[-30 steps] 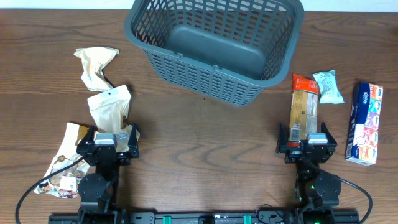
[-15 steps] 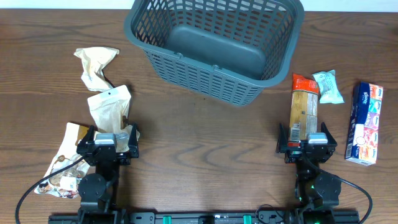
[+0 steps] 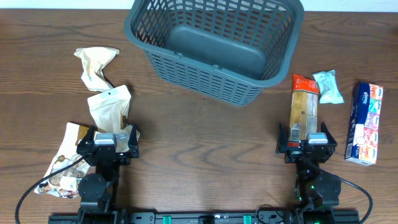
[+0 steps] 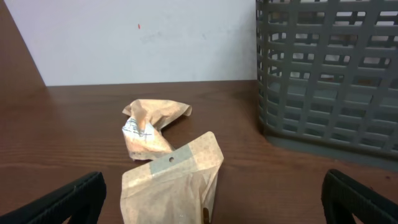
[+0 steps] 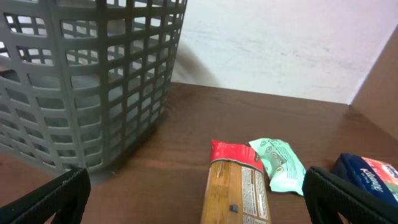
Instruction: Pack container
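A large dark grey slotted plastic basket (image 3: pixel 214 46) stands at the far middle of the brown wooden table (image 3: pixel 199 143), well apart from the left gripper (image 3: pixel 109 137) and right gripper (image 3: pixel 306 140), which sit nearer than the basket on either side, fingers spread wide and holding nothing. Bare wood runs from the basket's near wall to both grippers. A crumpled tan paper bag (image 3: pixel 94 65) and flat kraft pouch (image 3: pixel 109 106) lie left of the basket, and a long red-topped cracker pack (image 3: pixel 305 106) lies to its right.
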Controlling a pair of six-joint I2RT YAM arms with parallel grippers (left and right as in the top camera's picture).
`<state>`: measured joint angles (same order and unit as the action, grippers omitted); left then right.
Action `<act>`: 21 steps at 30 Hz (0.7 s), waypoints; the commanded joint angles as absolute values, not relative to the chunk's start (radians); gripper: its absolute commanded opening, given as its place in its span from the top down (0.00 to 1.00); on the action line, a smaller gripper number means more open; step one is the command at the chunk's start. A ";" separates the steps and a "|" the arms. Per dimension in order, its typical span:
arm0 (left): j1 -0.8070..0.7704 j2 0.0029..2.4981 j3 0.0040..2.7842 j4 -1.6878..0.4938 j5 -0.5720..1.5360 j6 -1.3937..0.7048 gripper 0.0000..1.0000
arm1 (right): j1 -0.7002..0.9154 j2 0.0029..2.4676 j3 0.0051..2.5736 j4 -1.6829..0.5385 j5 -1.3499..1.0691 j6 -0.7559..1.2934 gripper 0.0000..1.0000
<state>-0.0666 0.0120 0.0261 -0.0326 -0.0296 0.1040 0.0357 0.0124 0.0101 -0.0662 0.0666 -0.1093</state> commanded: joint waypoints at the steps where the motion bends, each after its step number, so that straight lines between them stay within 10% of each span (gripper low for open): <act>1: -0.062 0.004 0.005 -0.063 -0.039 0.020 0.01 | 0.027 0.006 0.006 -0.022 0.056 0.015 0.01; 7: -0.062 0.051 0.110 -0.067 -0.047 -0.110 0.01 | 0.007 0.012 0.039 0.069 0.075 0.243 0.01; 21: -0.062 0.865 0.837 -0.102 -0.027 -0.099 0.01 | -0.115 0.556 0.597 -0.102 -0.060 0.017 0.01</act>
